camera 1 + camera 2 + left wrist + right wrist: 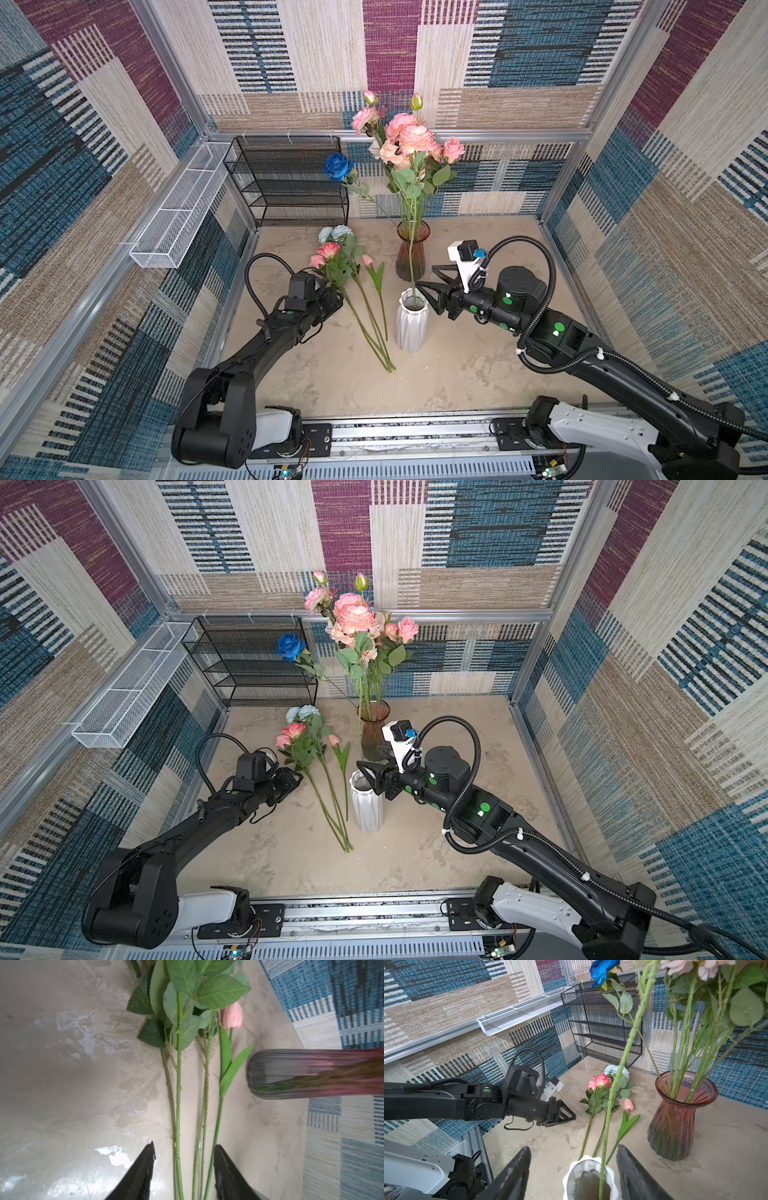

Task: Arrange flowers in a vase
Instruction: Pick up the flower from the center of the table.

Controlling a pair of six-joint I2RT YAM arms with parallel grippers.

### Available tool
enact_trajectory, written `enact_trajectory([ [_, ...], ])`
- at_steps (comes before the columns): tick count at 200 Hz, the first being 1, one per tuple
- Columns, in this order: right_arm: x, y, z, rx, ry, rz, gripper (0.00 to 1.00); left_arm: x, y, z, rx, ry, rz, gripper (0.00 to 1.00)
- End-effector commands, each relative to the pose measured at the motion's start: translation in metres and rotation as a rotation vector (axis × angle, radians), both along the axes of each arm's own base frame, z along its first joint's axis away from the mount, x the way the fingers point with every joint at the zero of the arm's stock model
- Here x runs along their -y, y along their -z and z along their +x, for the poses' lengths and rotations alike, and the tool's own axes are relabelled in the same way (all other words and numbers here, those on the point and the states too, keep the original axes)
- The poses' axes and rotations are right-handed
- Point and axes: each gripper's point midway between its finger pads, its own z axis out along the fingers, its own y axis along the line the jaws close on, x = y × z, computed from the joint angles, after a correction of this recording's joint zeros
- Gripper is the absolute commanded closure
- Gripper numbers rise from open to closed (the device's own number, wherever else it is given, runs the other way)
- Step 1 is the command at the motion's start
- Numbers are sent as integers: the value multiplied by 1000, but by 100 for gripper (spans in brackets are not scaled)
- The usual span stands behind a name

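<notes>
A white ribbed vase (411,322) stands mid-table with one long green stem (623,1059) upright in it. My right gripper (573,1147) is open at the vase's mouth, its jaws on either side of that stem without touching it. Behind it a reddish glass vase (411,253) holds pink and peach flowers (409,139) and a deep blue rose (338,166). Pink roses (326,251), pale blue blooms (338,232) and a short pink tulip (368,259) lie flat on the table. My left gripper (185,1144) is open just left of their stems (178,1105), which are not between its jaws.
A black mesh rack (286,178) stands at the back left corner. A white mesh basket (178,212) hangs on the left wall. Patterned walls enclose three sides, and a metal rail (395,432) runs along the front edge.
</notes>
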Motion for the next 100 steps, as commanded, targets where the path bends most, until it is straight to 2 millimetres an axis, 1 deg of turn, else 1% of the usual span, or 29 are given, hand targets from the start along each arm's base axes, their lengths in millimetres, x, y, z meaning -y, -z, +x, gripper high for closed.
enact_trajectory([
  [1,4,-12,-2,18,11,40,34,-1,-8,31,86,-37,13,52],
  [15,8,-12,-2,18,23,36,34,0,-3,42,87,-31,27,52],
  [41,12,-12,-4,20,36,32,35,2,11,54,66,-26,47,54],
  [76,19,-15,-4,28,57,32,35,11,38,61,8,5,61,60],
  [100,21,-16,-4,28,63,27,35,16,44,65,4,17,57,66],
])
